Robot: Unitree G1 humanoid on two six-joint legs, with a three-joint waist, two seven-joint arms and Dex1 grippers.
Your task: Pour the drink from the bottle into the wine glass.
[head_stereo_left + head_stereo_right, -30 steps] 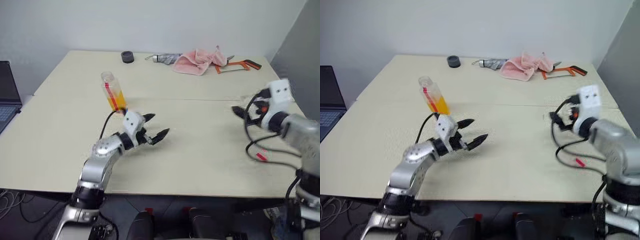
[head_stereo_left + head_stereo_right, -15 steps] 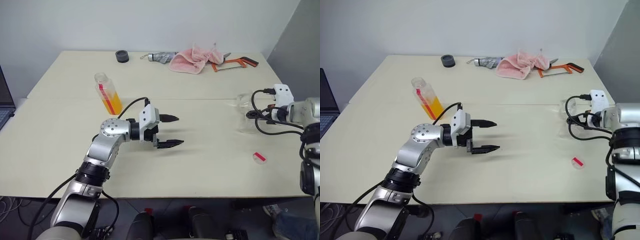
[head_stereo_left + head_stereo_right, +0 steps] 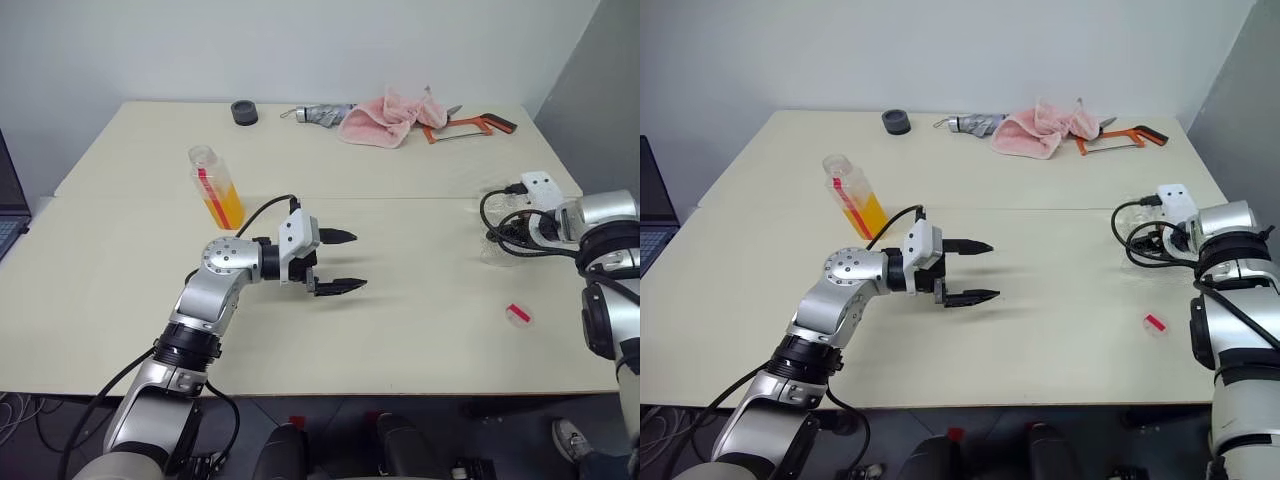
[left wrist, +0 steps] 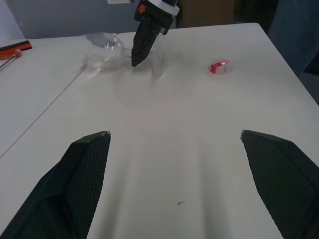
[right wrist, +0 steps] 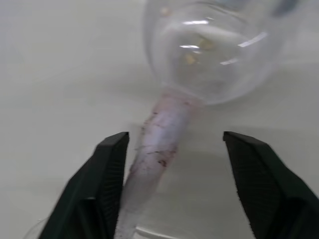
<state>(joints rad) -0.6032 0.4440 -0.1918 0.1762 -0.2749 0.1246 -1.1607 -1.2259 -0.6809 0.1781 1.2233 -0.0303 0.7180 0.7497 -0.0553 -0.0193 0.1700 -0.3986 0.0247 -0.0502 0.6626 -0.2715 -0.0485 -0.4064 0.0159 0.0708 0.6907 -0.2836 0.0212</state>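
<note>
At the table's right edge, the right gripper [image 5: 172, 149] straddles the wine glass [image 5: 199, 64] stem, jaws apart, evidently positioned to grasp it. Left gripper [image 3: 340, 262] hovers wide open mid-table, empty. Uncapped bottle [image 3: 216, 186] stands upright behind it, awaiting pickup.

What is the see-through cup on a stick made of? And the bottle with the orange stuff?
The wine glass looks like clear, shiny glass: bright glints on its round bowl, and the table shows through it. Clear plastic can't be ruled out.
The bottle looks like thin clear plastic: squarish see-through sides, with the orange drink showing inside. Hard to be sure from here.
</note>
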